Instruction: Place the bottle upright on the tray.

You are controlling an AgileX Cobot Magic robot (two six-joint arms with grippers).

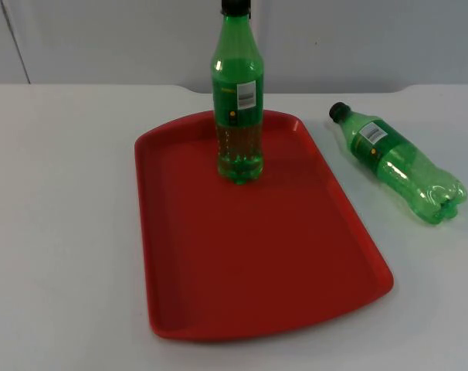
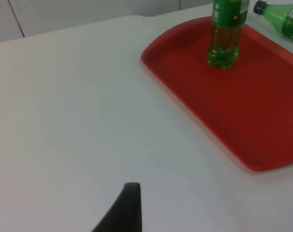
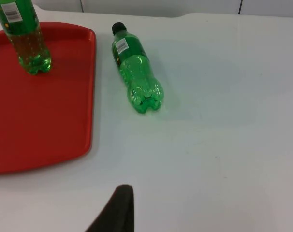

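Note:
A green bottle with a black cap (image 1: 238, 100) stands upright on the far part of the red tray (image 1: 257, 263); it also appears in the left wrist view (image 2: 226, 34) and the right wrist view (image 3: 23, 38). A second green bottle (image 1: 400, 164) lies on its side on the white table to the right of the tray, cap toward the wall, also seen from the right wrist (image 3: 135, 72). My left gripper (image 2: 129, 208) hangs over bare table left of the tray (image 2: 243, 96). My right gripper (image 3: 120, 208) hangs over bare table right of the tray (image 3: 40, 121), well short of the lying bottle.
The white table (image 1: 56, 232) ends at the grey partition wall (image 1: 103, 39) behind the tray. Bare table lies on both sides of the tray and in front of it.

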